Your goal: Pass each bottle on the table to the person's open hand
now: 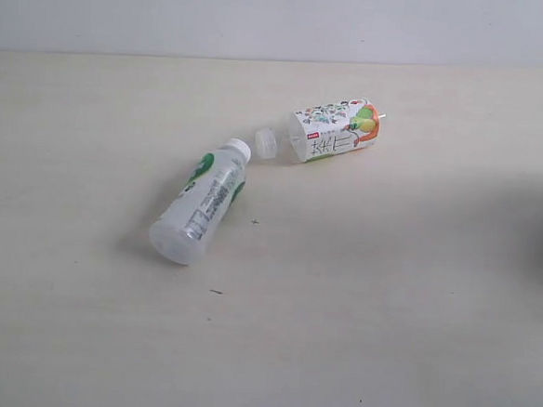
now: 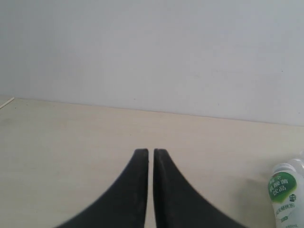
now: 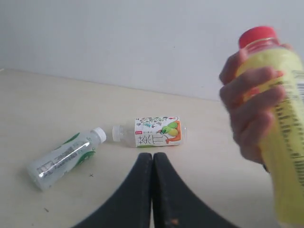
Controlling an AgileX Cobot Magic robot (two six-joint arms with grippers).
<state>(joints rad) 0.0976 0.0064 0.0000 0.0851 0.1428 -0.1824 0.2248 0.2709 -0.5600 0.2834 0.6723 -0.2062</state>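
Your right pincer [image 3: 152, 159] is pressed together and your left pincer [image 2: 150, 153] is slightly open, both empty. Close beside the right one a hand [image 3: 247, 109] holds the yellow bottle [image 3: 285, 142]; a swing could strike it. Ahead on the counter [image 3: 47, 104], the squarish bottle [image 3: 154, 132] and white bottle [image 3: 64, 159] lie sideways and may roll away.

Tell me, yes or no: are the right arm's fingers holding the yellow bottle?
No, a person's hand grips the yellow bottle, while the right fingers are shut together on nothing.
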